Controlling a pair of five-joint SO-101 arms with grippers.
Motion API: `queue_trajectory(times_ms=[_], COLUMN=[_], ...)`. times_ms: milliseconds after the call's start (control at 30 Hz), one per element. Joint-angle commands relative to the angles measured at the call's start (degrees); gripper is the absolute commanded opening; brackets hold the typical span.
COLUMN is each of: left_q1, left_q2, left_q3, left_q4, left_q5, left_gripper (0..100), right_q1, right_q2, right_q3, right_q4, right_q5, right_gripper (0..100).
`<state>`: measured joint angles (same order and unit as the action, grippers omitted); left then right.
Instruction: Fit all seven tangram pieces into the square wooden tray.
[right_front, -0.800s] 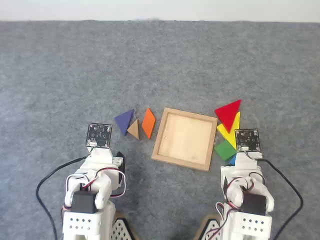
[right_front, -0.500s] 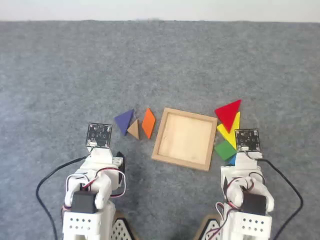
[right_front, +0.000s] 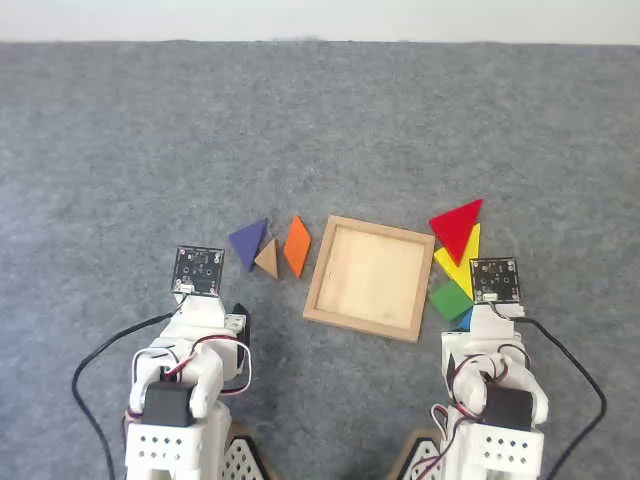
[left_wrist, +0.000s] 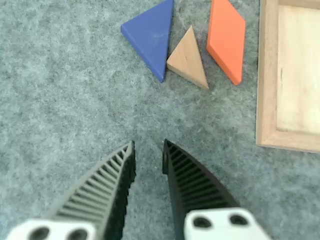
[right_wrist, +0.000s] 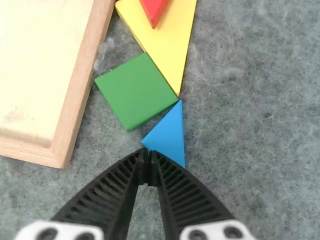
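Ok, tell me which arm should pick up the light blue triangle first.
Right. Its hand, shut, is right at a corner of the light blue triangle. The left hand is on the tray's left side, near the orange piece.

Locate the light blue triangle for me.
In the right wrist view, the light blue triangle lies just ahead of the shut right gripper. It is next to the green square and the yellow triangle, off the wooden tray's right side.
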<state>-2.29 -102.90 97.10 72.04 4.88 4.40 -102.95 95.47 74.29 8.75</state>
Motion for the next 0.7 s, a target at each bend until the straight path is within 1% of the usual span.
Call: queue_trajectory(times_ms=[0,467,667], left_q1=[0.18,0.18,0.18], left_q2=[-1.14,-1.14,-1.14], left_q3=[-0.75,-0.75,-0.75], left_q4=[0.35,0.35,0.35], left_q5=[-0.26,-0.26,-0.26], left_gripper=[9,9,9], right_q1=[0.48,0.13,-8.13], right_q2=[-1.01,-1.01,-1.01], right_q3=[0.97,0.97,0.97], right_q4=[0.75,0.31,0.48], right_q5=[0.62,0.18,0.18], right_gripper=[0.8,0.9,0.8])
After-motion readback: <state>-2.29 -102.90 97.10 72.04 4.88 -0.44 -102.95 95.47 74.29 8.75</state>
